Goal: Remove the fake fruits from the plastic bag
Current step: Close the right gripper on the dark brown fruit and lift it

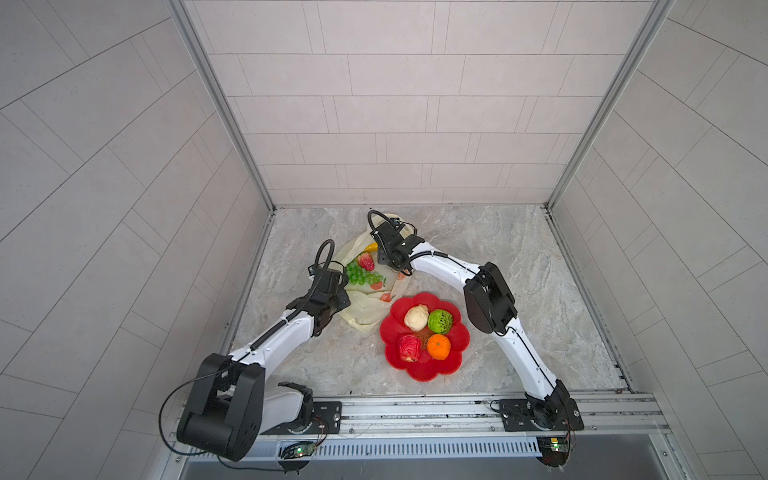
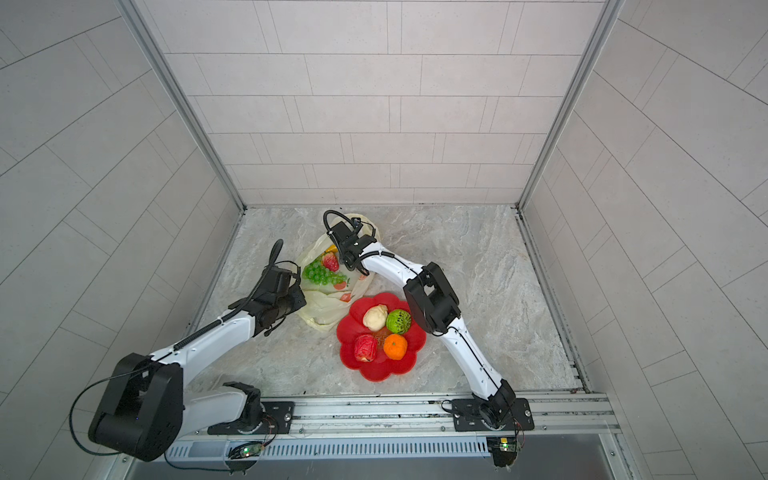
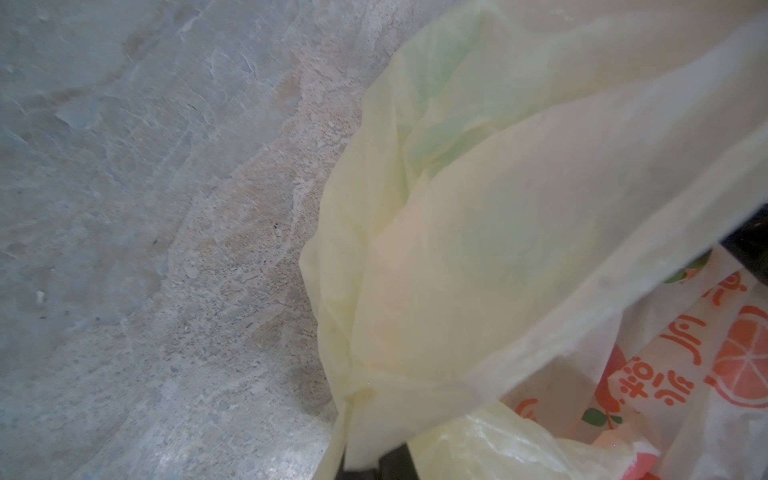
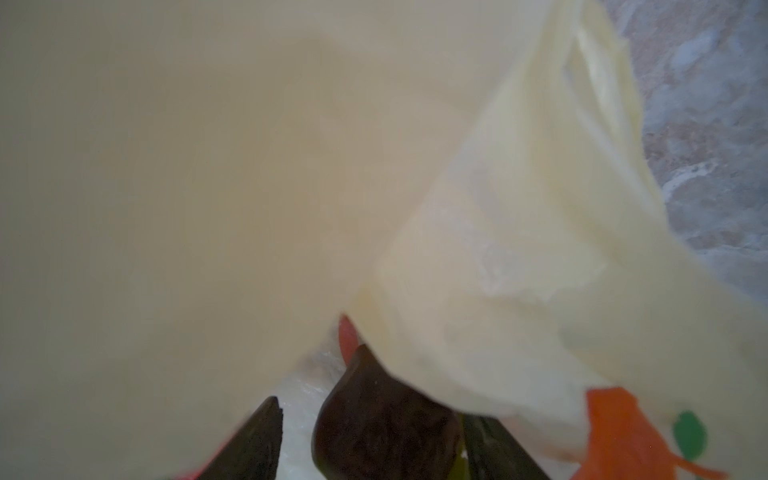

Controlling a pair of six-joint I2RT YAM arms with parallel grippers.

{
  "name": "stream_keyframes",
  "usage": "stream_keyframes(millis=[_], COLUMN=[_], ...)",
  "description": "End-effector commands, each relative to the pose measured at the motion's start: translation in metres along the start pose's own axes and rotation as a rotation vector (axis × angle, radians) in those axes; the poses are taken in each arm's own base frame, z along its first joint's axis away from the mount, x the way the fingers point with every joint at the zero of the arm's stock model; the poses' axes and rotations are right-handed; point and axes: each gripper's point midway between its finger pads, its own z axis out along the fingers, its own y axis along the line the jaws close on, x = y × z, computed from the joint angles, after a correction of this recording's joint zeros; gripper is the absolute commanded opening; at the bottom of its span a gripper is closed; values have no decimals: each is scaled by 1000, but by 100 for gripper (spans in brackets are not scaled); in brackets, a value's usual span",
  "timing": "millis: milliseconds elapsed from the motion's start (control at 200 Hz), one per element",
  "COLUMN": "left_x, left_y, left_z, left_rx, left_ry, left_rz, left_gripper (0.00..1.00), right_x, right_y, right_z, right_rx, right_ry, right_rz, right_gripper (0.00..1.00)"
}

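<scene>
The only writing is on the bag. In the left wrist view, orange characters are printed beside orange slice prints and a small green leaf. They are blurred and I cannot read them.

The bag lies crumpled on the table, in the middle toward the far side, with its mouth open upward. In both top views the strawberry, grapes and banana lie in its far left part.

The left gripper is at the bag's near left edge. Its jaws are pressed together on a bunched fold of film, which the left wrist view shows drawn toward it.

The right gripper reaches down at the bag's right side, just right of the strawberry and grapes. In the right wrist view its fingers stand spread under a sheet of film, with a brown fruit between them. The fruit lies against one finger and a gap shows at the other, so no grip shows.

Just beside the bag, near and right, the plate holds a cream fruit, netted fruit, red fruit and orange, apart from both grippers.
</scene>
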Motion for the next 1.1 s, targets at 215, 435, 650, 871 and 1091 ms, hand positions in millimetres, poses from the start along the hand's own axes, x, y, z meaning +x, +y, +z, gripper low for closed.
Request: stream_keyframes(millis=[215, 435, 650, 871, 1091], left_x=[-9, -9, -10, -10, -11], left_y=[-4, -3, -1, 0, 0], left_z=[-3, -3, -4, -4, -5], left_rx=[-2, -10, -17, -23, -24], left_ry=[-24, -27, -35, -35, -40], left_rz=[5, 5, 8, 10, 10], left_gripper=[0, 0, 0, 0, 0], right_x=[12, 17, 18, 15, 11], right_y=[-12, -13, -11, -4, 11], right_z=[12, 15, 16, 7, -8], right_rx=[89, 93, 96, 87, 50], right_ry=[29, 36, 34, 14, -16], right_rz=[-38, -47, -66, -91, -123], right_gripper=[63, 62, 58, 50, 49])
